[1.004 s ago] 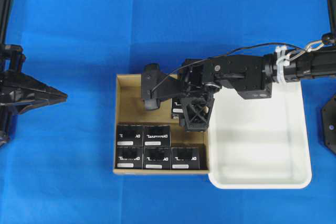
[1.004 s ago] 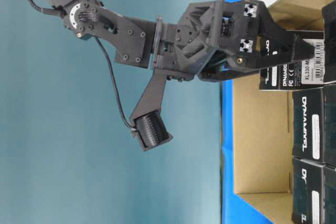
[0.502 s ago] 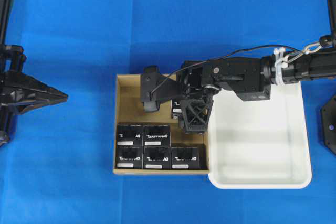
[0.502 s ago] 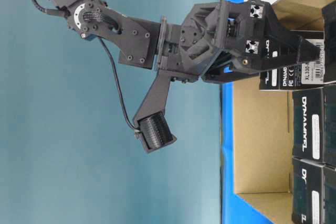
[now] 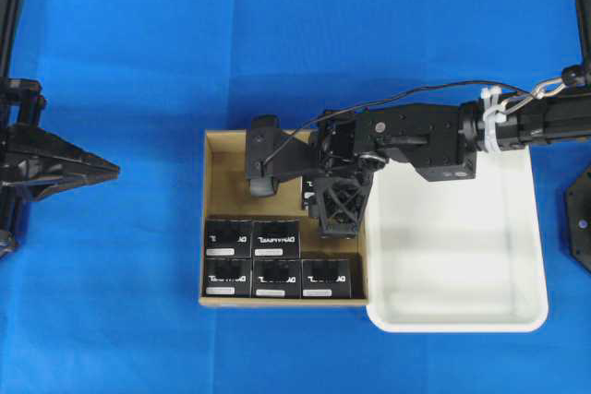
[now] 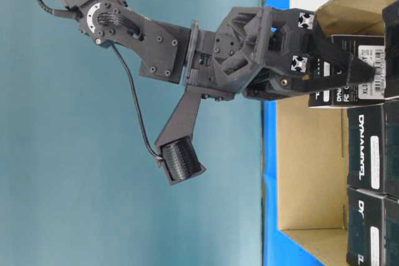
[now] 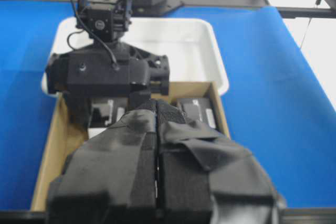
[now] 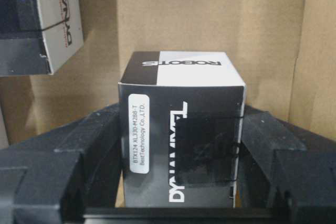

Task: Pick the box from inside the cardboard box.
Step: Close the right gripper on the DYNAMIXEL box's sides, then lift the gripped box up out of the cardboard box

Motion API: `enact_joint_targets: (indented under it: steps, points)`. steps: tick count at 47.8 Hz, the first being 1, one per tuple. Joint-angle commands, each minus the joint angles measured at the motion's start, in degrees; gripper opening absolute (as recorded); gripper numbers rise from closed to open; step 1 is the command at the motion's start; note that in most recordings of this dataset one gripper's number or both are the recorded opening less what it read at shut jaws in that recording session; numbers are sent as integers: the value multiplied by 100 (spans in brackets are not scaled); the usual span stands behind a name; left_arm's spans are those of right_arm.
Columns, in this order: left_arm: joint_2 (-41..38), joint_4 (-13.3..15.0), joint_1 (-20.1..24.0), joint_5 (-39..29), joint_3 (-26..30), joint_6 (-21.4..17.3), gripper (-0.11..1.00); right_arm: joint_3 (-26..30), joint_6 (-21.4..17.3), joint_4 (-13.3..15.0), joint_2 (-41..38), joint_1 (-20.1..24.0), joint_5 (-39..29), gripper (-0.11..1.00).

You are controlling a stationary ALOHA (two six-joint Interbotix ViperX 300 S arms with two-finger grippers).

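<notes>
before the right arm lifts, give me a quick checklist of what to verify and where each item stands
1. Box centred between the jaws: ok. In the right wrist view the black box sits between the two fingers of the right gripper.
2. Jaws firmly shut on it: cannot tell. They flank its sides closely, but contact is not clear.
3. Neighbouring boxes free of the grip: ok. The five other boxes lie in rows apart from it.
4. Carton wall out of the way: ok. The cardboard box has low walls.
5. Left gripper out of the way: ok. It is parked outside the carton with jaws shut.
</notes>
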State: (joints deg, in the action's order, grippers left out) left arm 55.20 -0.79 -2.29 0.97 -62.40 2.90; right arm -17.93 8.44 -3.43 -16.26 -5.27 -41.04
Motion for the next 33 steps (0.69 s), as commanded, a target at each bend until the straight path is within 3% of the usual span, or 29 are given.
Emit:
enact_joint_targets:
  steps: [1, 20, 33]
  points:
    - [-35, -18, -9, 18, 149, 9, -6, 18, -9, -26, 9, 18, 9, 61]
    - [-26, -18, -9, 26, 149, 9, -6, 149, -35, -26, 237, -9, -237, 61]
    - [-18, -18, -9, 26, 158, 0, -6, 659, -44, -26, 940, -193, -1494, 61]
